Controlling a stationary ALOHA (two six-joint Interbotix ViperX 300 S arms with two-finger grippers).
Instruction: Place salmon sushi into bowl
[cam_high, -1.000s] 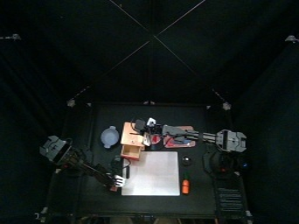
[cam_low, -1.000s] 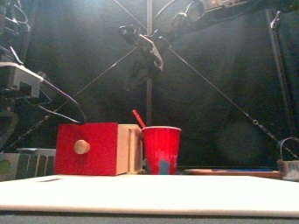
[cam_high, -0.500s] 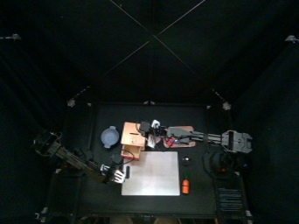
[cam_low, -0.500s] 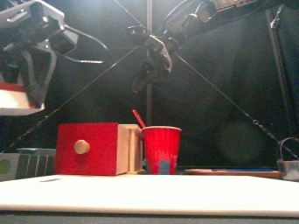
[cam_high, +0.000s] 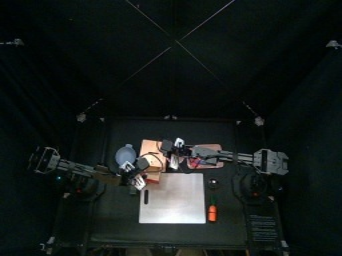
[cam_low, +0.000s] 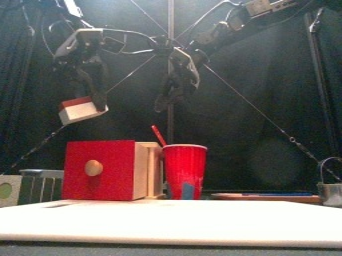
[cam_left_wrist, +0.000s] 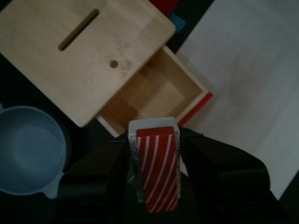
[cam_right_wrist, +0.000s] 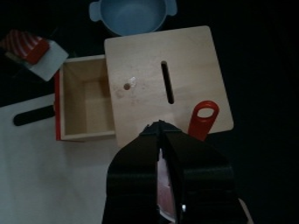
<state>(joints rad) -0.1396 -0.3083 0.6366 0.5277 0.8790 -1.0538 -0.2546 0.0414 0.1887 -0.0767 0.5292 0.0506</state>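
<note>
Salmon sushi (cam_left_wrist: 155, 171): red-and-white striped piece, off the worktop (cam_high: 114, 215) and pinched in your left tool (cam_left_wrist: 153, 149), whose jaws stand wide because they clamp the piece across its sides. It sits lengthwise between the jaws with the striped top facing the wrist camera, so it looks squarely seated, not cocked. In the front view it hangs high above the wooden box (cam_left_wrist: 82, 52), over the box's left end and well clear of the lid. That height looks chosen to carry it over the box without clipping it. The bowl (cam_left_wrist: 24, 153), pale grey-blue and empty as far as you can see, sits just beside the box on the side away from the white mat (cam_left_wrist: 251, 70). The box's drawer (cam_left_wrist: 146, 96) is pulled out toward the mat, and what shows of its inside is bare. The left tool hangs over the drawer's outer edge, so the bowl is a short swing away past the box corner. My read: transport stage, release not yet done. Next call is to centre over the bowl and lower before spreading the jaws, since a small piece dropped from that height could bounce out of a shallow bowl. Your right tool (cam_right_wrist: 163, 131) hovers over the box lid, jaws pressed nearly together with nothing seen held. The red cup (cam_low: 183, 170) stands against the box's right side, out of the path.
</note>
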